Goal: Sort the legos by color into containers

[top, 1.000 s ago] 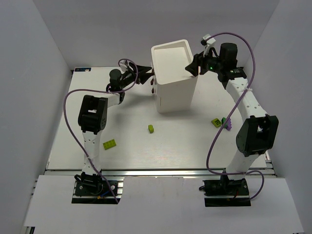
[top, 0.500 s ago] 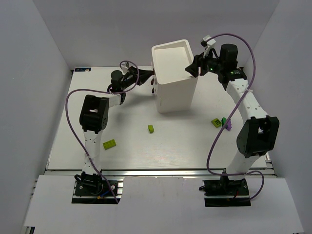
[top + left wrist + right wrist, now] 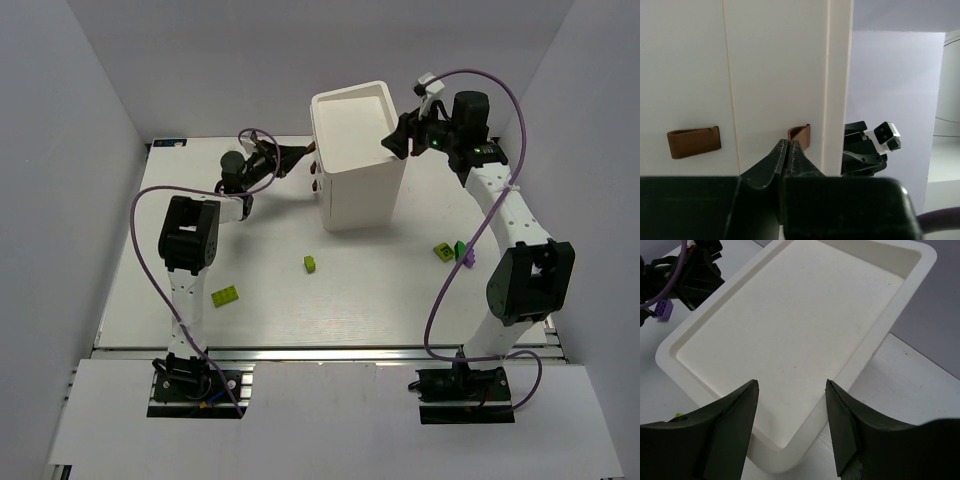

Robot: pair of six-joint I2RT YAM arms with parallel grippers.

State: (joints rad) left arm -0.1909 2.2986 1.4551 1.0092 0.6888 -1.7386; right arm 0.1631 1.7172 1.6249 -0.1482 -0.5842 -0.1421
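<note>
Since half a second ago the left arm has swung its elbow a little toward the left edge of the bench [image 3: 380,300], and the left gripper [image 3: 788,145] has drawn back a little at the knob side of the white drawer cabinet [image 3: 355,190]. Its fingers are pressed together, with the tips pinching one brown knob [image 3: 799,134]. The right gripper [image 3: 791,385] has almost not moved. It hangs over the right rim of the cabinet top, fingers apart and holding nothing. The cabinet and all bricks lie as before.

I judge the task to be near its beginning: the drawers [image 3: 777,75] look shut and the legos in view lie unsorted on the bench. The fingers have already closed on the knob, so they can probably pull it.

The cabinet stands near the far edge, about the middle. A lime brick [image 3: 226,295] lies toward the near left corner, a small lime brick [image 3: 311,263] in the middle, and a cluster of lime, dark green and purple bricks [image 3: 443,251] near the right edge. Between the cabinet and the left edge there is open room for a drawer to slide out, though the left arm itself takes part of it.
</note>
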